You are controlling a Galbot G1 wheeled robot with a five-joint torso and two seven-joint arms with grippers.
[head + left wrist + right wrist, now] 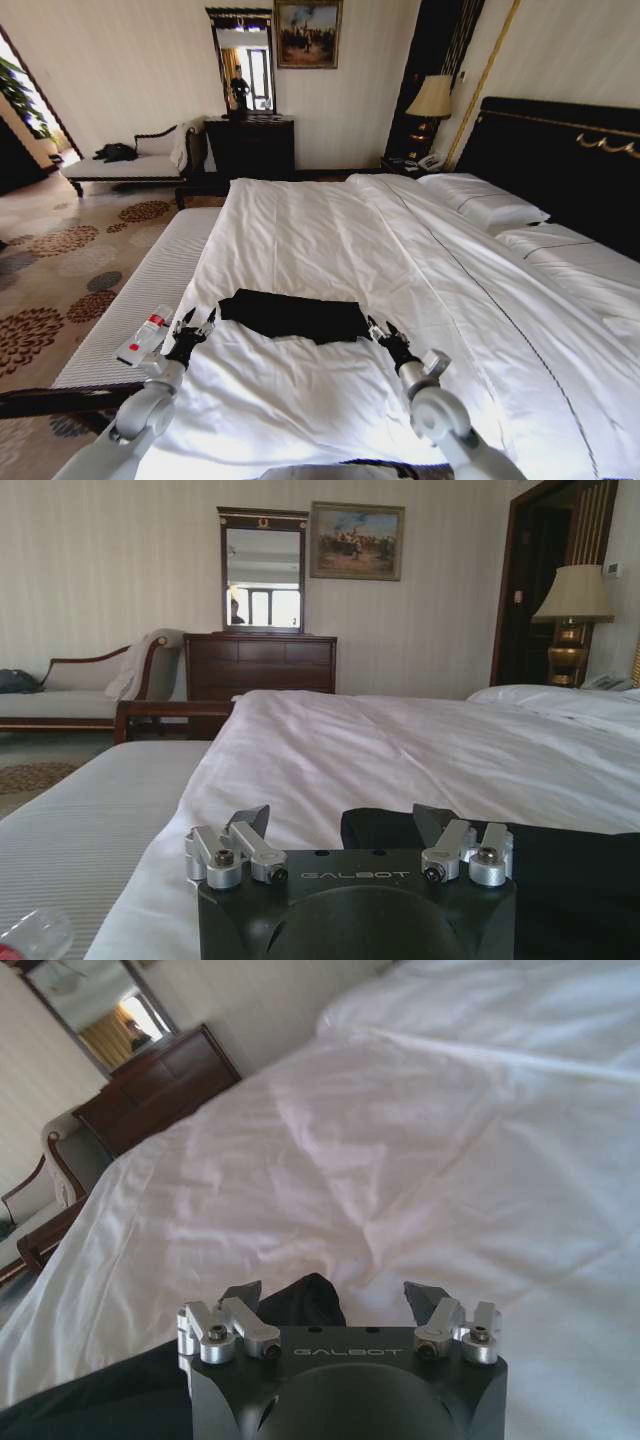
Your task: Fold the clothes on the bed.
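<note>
On bed [330, 240] | black T-shirt [292, 314] folded | left pincer [196, 325], right pincer [379, 329] open beside

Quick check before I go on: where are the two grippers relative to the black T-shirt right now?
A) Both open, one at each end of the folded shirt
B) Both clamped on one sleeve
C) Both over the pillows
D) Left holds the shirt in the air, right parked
A. The left gripper and the right gripper sit open at opposite ends of the black T-shirt, which lies in a folded band on the white duvet.
</note>
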